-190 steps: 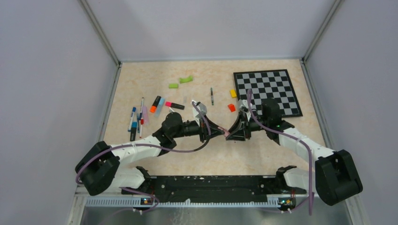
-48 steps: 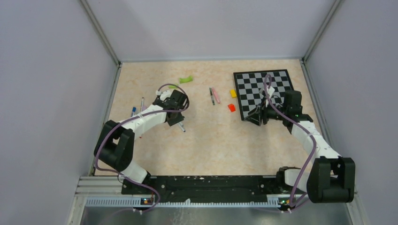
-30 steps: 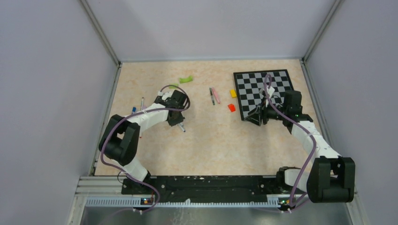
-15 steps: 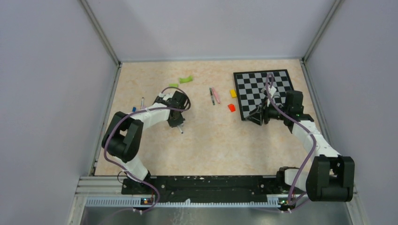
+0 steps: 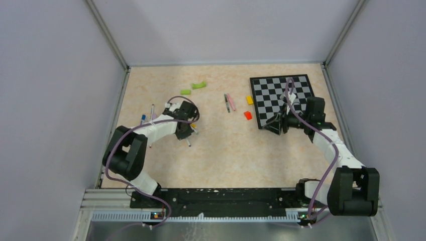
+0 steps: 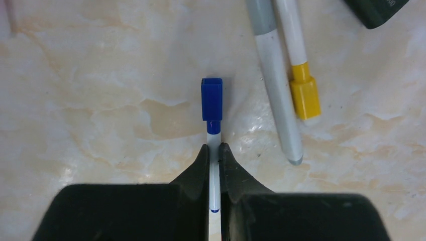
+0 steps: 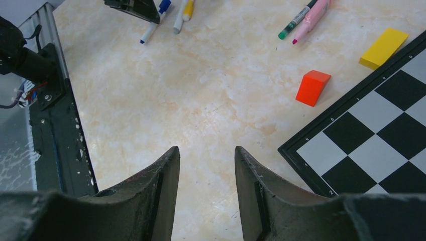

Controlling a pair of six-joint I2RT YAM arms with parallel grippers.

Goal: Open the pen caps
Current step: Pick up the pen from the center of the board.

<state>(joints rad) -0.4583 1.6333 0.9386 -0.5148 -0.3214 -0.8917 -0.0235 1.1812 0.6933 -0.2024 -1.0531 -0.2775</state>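
My left gripper is shut on the barrel of a thin white pen that lies on the table. Its blue pen cap is on and sticks out past the fingertips. To its right lie a grey-and-white pen and a white pen with a yellow pen cap. From above, the left gripper is at mid-left of the table. My right gripper hovers open by the chessboard's near left corner, nothing between its fingers. A green-tipped pen and a pink pen lie side by side at centre.
A chessboard lies at the back right, with an orange block and a yellow block beside its left edge. Green curved pieces sit at the back. More pens lie near the left wall. A black object shows at top right of the left wrist view.
The left gripper has shut on the blue-capped pen and moved far left and down. The right arm has moved over to the chessboard.
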